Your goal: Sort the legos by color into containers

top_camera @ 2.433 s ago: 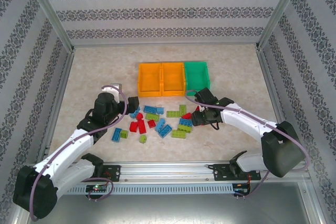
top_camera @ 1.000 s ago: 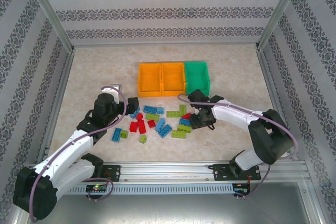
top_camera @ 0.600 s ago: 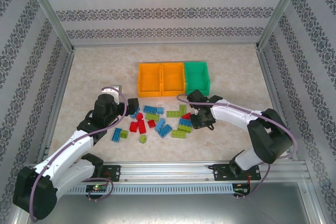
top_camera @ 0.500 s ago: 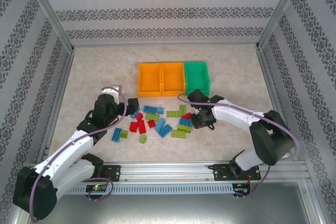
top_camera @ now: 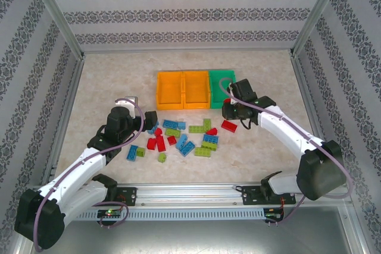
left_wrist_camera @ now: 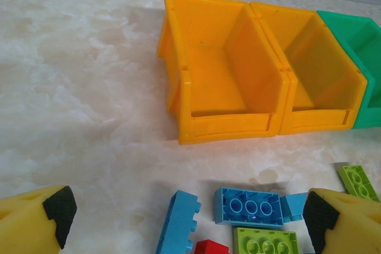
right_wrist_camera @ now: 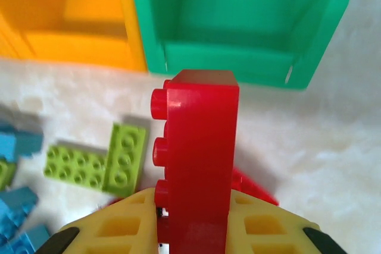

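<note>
Along the near edge of the table, two white robot arms reached forward toward a loose scatter of legos in blue, lime green and red. Behind the scatter stood the containers, joined in a row: two orange bins on the left and one green bin on the right.

The right arm rose from its base at the lower right, bent sharply at a dark elbow, and stretched its long forearm up and to the left. Its wrist ended just in front of the green bin. The right gripper was pinching a red brick between its yellow fingers. The brick stood on end, studs facing left, with the green bin's front wall just beyond it. A second red brick lay on the table beneath the wrist.

The left arm folded back to a dark elbow at the lower left, then ran its forearm up and to the right. The left gripper hung at the left edge of the scatter, jaws spread wide and holding nothing. Blue bricks lay between its fingers, with the left orange bin beyond.
</note>
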